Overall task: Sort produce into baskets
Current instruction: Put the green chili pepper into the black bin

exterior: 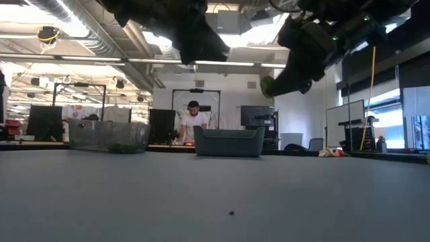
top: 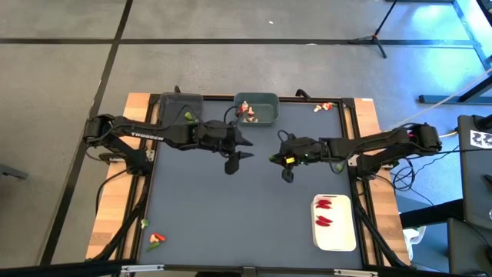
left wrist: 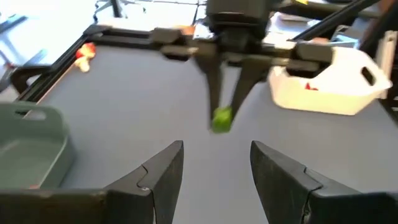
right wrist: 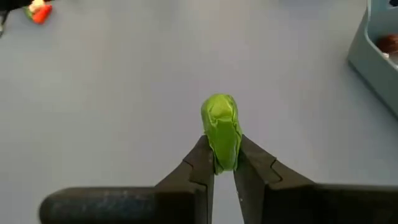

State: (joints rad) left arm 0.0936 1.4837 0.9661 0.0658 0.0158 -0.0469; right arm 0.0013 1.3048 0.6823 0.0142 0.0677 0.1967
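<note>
My right gripper [right wrist: 222,165] is shut on a small green produce piece [right wrist: 221,130] above the middle of the grey mat; the same piece shows in the left wrist view [left wrist: 221,119] and the low view [exterior: 268,85]. My left gripper [left wrist: 217,177] hangs open to its left, facing it, with nothing between its fingers. At the far edge stand a dark grey bin [top: 181,108] with green pieces and a grey-teal bin [top: 259,109] with pale and red pieces. A white tray [top: 335,223] with red chili pieces lies at the near right. My right gripper pinches the lower end of the green piece [right wrist: 222,155] between its two fingertips. The rest of the piece sticks out beyond the tips. The fingers slant down toward the table's left side. The piece is lifted clear of the mat.
Loose pieces lie at the far right of the mat [top: 323,107] and at its near left [top: 156,239]. The two grippers are close together over the mat's middle. A person sits in the room beyond the table [exterior: 193,124].
</note>
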